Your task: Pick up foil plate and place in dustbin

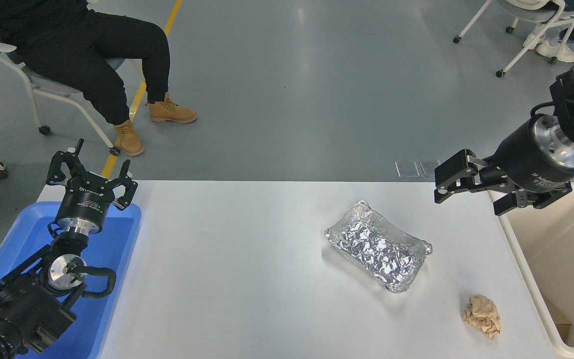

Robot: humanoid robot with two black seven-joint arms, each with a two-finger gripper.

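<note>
Silver and crinkled, the foil plate (377, 245) lies flat on our white tabletop (227, 259), right of centre and untouched. Our right gripper (466, 192) hangs above the far right edge with its fingers spread, holding nothing, just beside the cream dustbin (518, 249). Near the plate sits a tan paper ball (482, 315). Our left gripper (91, 172) rests open over the blue tray (117, 249).

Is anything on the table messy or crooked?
A little. The foil plate is crinkled and lies slanted on the table, and a crumpled paper ball sits loose nearby, not in the dustbin. Nothing looks spilled.
</note>
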